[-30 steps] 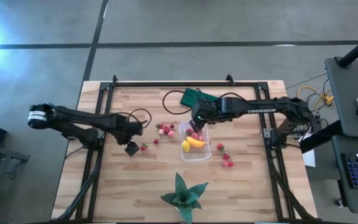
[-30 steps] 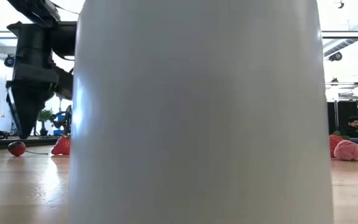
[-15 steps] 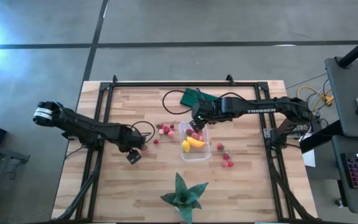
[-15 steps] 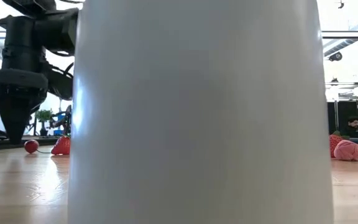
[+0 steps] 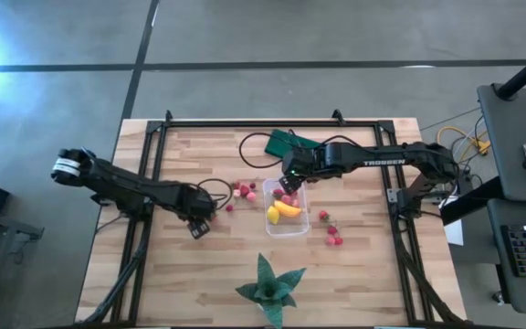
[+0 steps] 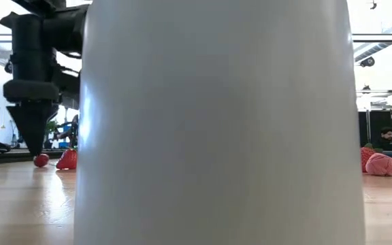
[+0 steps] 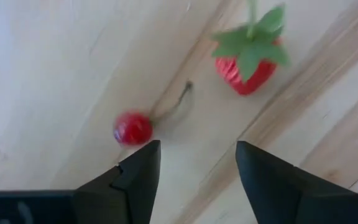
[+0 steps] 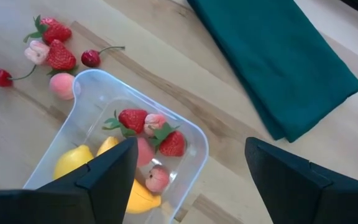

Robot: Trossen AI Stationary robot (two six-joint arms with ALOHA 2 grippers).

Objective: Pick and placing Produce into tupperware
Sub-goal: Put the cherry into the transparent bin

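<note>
Left gripper (image 7: 194, 177): we see it low over the table, left of the tub, fingers apart and empty, with a cherry (image 7: 133, 128) just ahead of one fingertip and a strawberry (image 7: 246, 64) a little farther off
Right gripper (image 8: 188, 180): we see it hovering above the far end of the tupperware (image 8: 190, 142), fingers spread wide, nothing between them
Tupperware contents: we count a lemon (image 8: 73, 163), banana, two strawberries and pink pieces already inside
Loose produce: we find a cluster (image 5: 243, 191) just left of the tub and another (image 5: 331, 233) on its right; the green cloth (image 8: 278, 68) lies beyond it
Step in hand: we judge the left arm is lining up on the cherry
Doing it well: we would shift sideways so the cherry sits midway between the fingers, not beside one tip; it is round and will likely roll if nudged
Grip: we would come straight down, close on the red body rather than the thin stem (image 7: 178, 99), and lift only once it is pinched
Risk: we would keep the right arm clear of the tub before carrying over
</note>
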